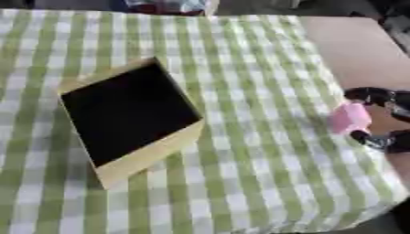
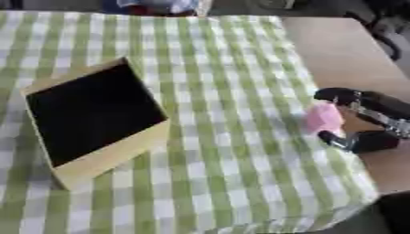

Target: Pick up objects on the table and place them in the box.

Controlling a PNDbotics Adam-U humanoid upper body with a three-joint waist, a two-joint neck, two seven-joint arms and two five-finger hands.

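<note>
A yellow box (image 1: 149, 155) with a dark inside stands open on the green-and-white checked cloth (image 1: 264, 173), left of centre. At the right edge my right hand (image 2: 376, 119) comes in, black, with its fingers and thumb spread open on either side of a small pink object (image 2: 324, 117). The pink object sits between an upper finger and the thumb below it, over the cloth's right side, well apart from the box. My left hand shows in neither view.
To the right of the cloth lies bare brown tabletop (image 1: 360, 50). Blurred coloured things sit past the cloth's far edge (image 1: 164, 5). The cloth's near edge hangs off at the lower right.
</note>
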